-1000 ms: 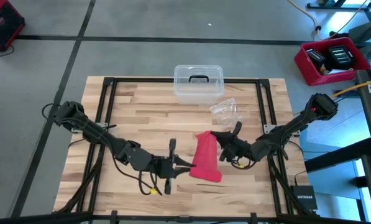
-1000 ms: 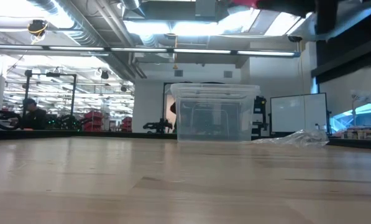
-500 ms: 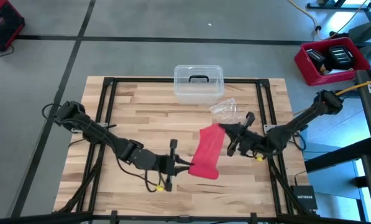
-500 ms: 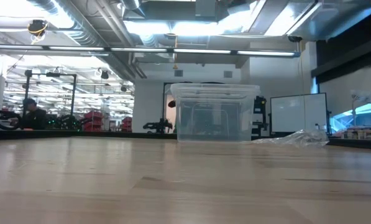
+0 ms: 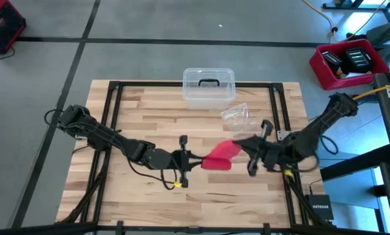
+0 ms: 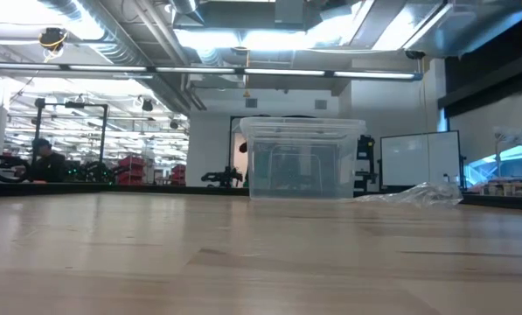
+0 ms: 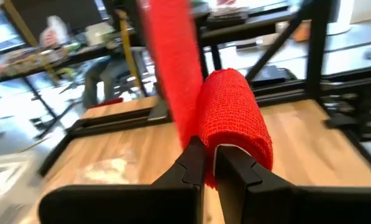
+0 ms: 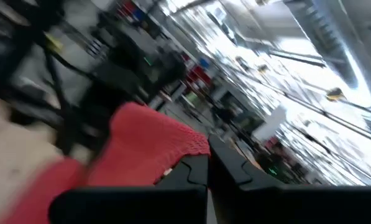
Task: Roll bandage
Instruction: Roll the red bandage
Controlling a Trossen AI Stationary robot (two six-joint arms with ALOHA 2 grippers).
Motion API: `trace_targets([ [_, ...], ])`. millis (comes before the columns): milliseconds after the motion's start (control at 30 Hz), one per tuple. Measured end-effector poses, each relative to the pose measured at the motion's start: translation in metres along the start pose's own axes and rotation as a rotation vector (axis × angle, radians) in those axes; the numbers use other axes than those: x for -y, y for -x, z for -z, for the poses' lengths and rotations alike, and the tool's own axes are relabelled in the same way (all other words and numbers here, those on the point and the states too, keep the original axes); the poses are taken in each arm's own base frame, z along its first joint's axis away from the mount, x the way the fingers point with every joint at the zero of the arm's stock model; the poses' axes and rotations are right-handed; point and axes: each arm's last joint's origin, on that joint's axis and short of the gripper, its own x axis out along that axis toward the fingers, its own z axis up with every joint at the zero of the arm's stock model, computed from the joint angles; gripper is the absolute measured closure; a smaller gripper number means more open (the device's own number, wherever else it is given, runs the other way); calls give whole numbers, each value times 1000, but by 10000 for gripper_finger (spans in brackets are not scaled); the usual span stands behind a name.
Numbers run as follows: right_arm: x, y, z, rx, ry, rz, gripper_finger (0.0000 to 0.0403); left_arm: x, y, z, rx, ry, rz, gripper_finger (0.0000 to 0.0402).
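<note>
Midair, bandage (image 5: 219, 156) between both jaws.

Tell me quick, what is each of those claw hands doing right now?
Left gripper: fingers closed on the rolled end of the red bandage.
Right gripper: fingers closed on the bandage's other end.

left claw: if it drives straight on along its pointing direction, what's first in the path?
The bandage it already pinches; past that, likely the right claw at the strip's far end, though relative height is unclear from above.
</note>
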Motion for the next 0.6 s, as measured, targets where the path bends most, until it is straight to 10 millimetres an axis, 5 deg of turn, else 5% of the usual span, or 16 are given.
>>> trace_targets([
  [200,-10,13,-16,62,-51,-73,398,-10,-5,0,1,31,-56,389],
  [600,-73,2,-12,22,-38,-217,398,-28,-12,-1,24,69,-140,389],
])
